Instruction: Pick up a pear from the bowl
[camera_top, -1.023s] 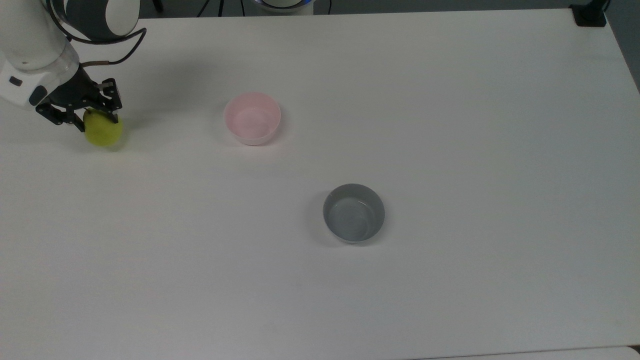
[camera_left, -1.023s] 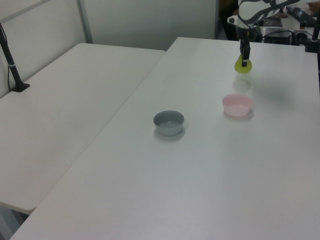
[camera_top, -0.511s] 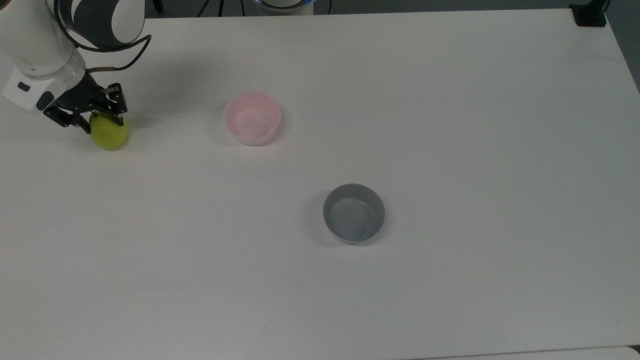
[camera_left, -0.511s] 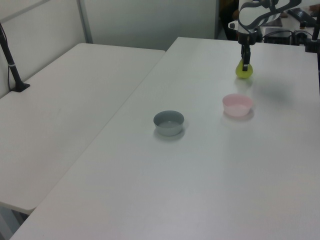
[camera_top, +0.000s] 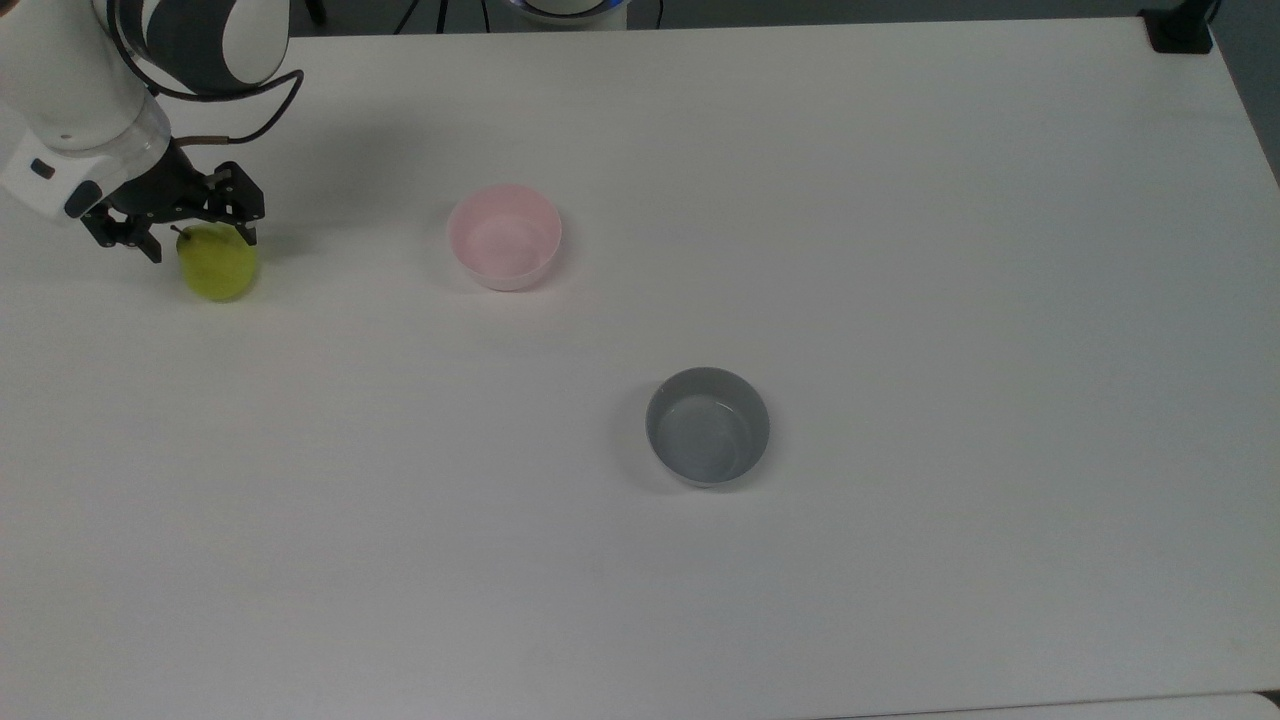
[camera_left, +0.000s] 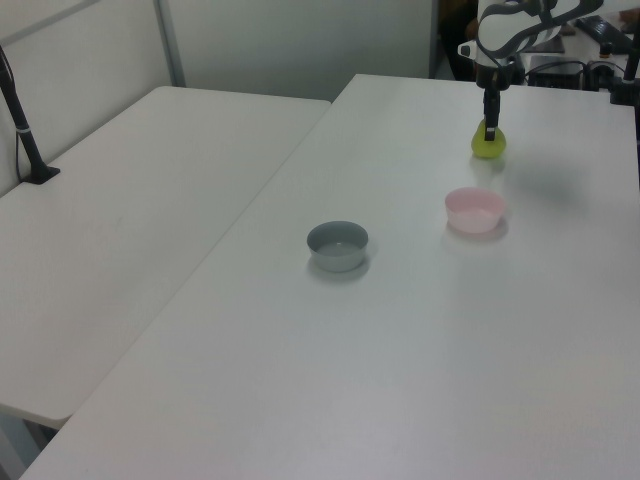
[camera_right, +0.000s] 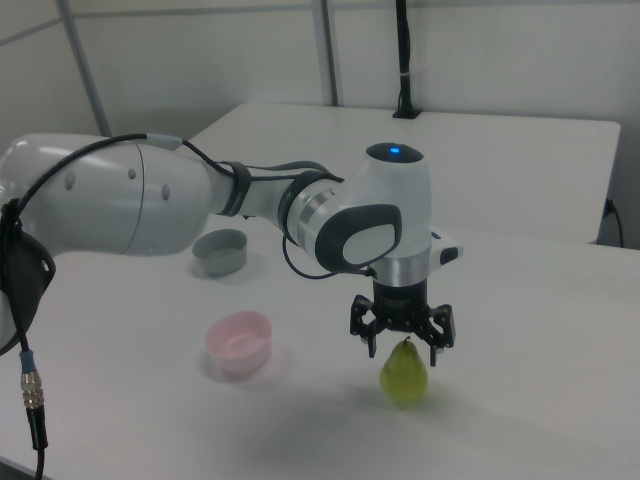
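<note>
One pear (camera_top: 218, 265) is seen upright on the desk (camera_top: 900, 250), well apart from the emptied pink bowl (camera_top: 504, 237), with the jaws spread wide just above its stem, so it could be toppled if clipped on retraction.

The pear (camera_top: 218, 265) is yellow-green with a short dark brown stem, and it stands on a plain white table (camera_top: 900, 250). Just above the pear, the gripper (camera_top: 196, 237) is black, and the arm (camera_right: 200, 215) behind it is white with dark grey joints, black cables and a small blue light on top. The bowl (camera_top: 504, 236) near the pear is pale pink, plain, with no pattern. The second bowl (camera_top: 707, 426), farther from the pear, is mid grey, a shade lighter inside. A black post (camera_left: 22, 120) stands on a neighbouring white table (camera_left: 120, 220).
</note>
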